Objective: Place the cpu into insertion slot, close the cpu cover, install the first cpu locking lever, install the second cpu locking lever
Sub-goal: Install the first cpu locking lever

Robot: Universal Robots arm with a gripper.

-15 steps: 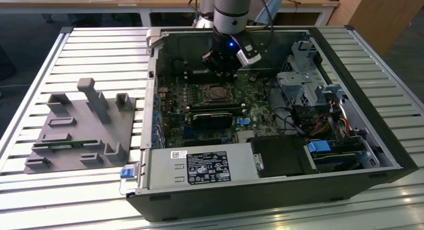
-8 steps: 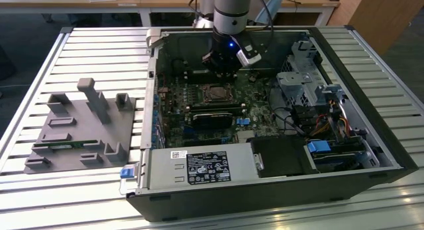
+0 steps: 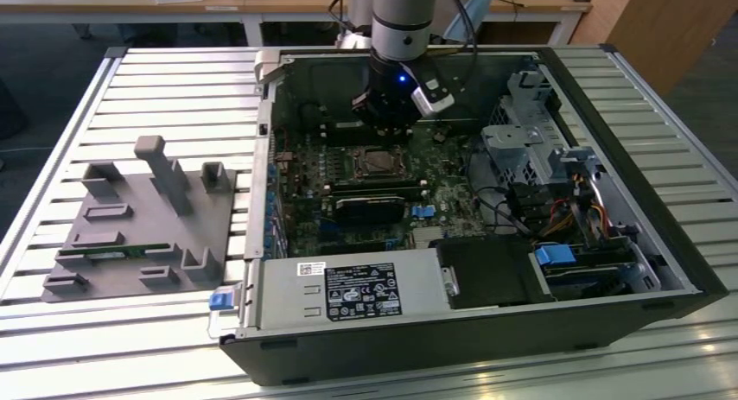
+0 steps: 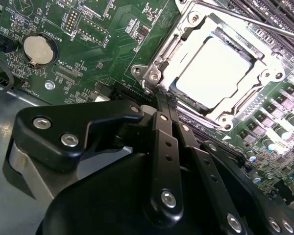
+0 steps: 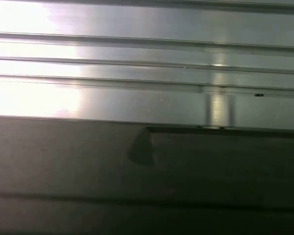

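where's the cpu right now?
The cpu sits in the insertion slot on the green motherboard, framed by the cpu cover. In the second wrist view the gripper is at the cover's corner.

Materials and finishes:
- cpu: metal top, smooth, glaring bright silver-white in the second wrist view.
- cpu cover: thin silvery metal frame, shining.
- motherboard: green board, slightly glossy.
- coin battery: dull silver metal.
- gripper: black links looking matt and smooth, carrying bright metal screws.
- computer case: black, matt outside.
- table: ribbed pale metal, gleaming.
- grey fixture: matt, plastic-looking.
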